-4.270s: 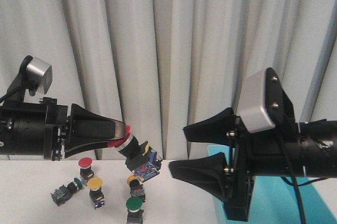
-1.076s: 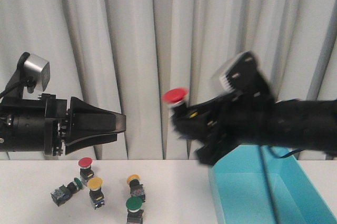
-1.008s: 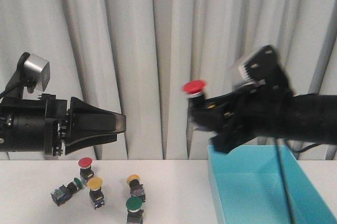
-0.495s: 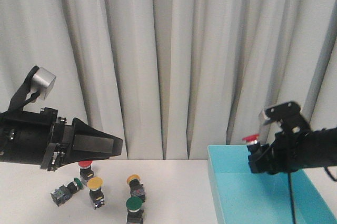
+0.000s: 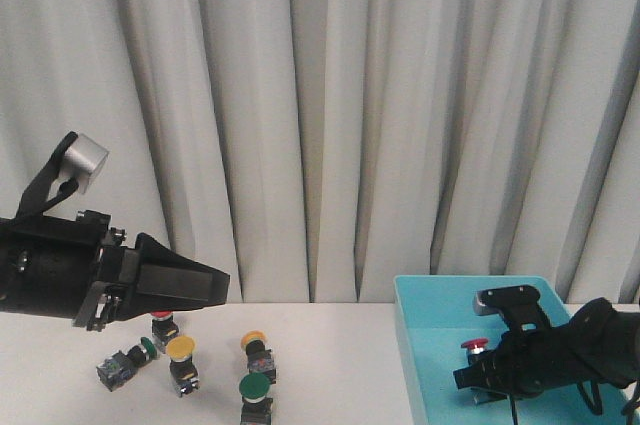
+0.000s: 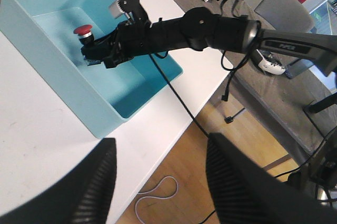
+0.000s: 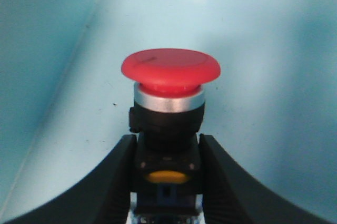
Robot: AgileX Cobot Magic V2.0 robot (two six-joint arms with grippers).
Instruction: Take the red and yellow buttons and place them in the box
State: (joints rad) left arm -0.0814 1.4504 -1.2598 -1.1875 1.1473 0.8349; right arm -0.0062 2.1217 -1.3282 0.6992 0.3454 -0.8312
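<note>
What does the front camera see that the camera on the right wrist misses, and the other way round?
Only the front view shows the buttons on the table: a yellow button, another yellow button, a green button, and the left gripper above them. Only the right wrist view shows, close up, the fingers clamped on the black body of the red button, plus its silver collar. Both show that red button inside the turquoise box, held by the right gripper.
</note>
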